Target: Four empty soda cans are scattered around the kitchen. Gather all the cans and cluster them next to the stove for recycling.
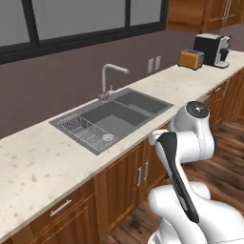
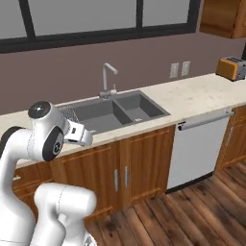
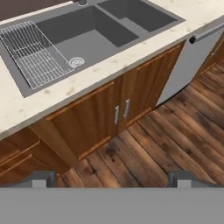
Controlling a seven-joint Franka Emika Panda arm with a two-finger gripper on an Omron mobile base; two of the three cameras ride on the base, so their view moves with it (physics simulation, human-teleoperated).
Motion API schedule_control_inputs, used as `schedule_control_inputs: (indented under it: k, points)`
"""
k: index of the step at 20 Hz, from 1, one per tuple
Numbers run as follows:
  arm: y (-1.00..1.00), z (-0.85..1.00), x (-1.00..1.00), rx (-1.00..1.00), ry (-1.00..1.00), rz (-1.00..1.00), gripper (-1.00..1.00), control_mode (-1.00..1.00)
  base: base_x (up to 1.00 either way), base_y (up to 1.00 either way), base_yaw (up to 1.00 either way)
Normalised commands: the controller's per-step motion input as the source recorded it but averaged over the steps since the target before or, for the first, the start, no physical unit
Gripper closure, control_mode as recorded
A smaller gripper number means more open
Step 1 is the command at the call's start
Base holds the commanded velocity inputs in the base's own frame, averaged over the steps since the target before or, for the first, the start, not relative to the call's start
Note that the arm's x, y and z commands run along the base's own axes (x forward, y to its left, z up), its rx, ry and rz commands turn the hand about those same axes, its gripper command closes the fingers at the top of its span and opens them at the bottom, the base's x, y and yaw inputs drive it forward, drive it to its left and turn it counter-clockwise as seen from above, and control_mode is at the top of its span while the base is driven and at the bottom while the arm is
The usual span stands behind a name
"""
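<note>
The soda cans and the stove are out of view. My gripper is open, its two dark fingertips set wide apart with nothing between them. It hangs in front of the counter, looking down at the wooden cabinet doors under the sink and at the plank floor. The arm is folded close to the base, level with the counter's front edge.
A double grey sink with a faucet and a wire rack is set in the pale stone counter. A toaster and a coffee machine stand far right. A dishwasher sits right of the sink cabinet.
</note>
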Motion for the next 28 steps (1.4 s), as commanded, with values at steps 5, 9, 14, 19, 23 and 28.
schedule_control_inputs:
  k: [5,9,14,19,23,28]
  points:
    - [0.00,0.00,0.00,0.00,0.00,0.00,-1.00,1.00,0.00,-0.40,-0.39]
    - [0.00,0.00,0.00,0.00,0.00,0.00,-1.00,1.00,0.00,-0.40,-0.39]
    - [0.00,0.00,0.00,0.00,0.00,0.00,-1.00,1.00,0.00,-0.36,-0.39]
    - [0.00,0.00,0.00,0.00,0.00,0.00,-1.00,1.00,0.00,-0.35,-0.40]
    - [0.00,0.00,0.00,0.00,0.00,0.00,-1.00,1.00,0.00,-0.35,-0.39]
    - [0.00,0.00,0.00,0.00,0.00,0.00,-1.00,1.00,0.00,-0.33,-0.39]
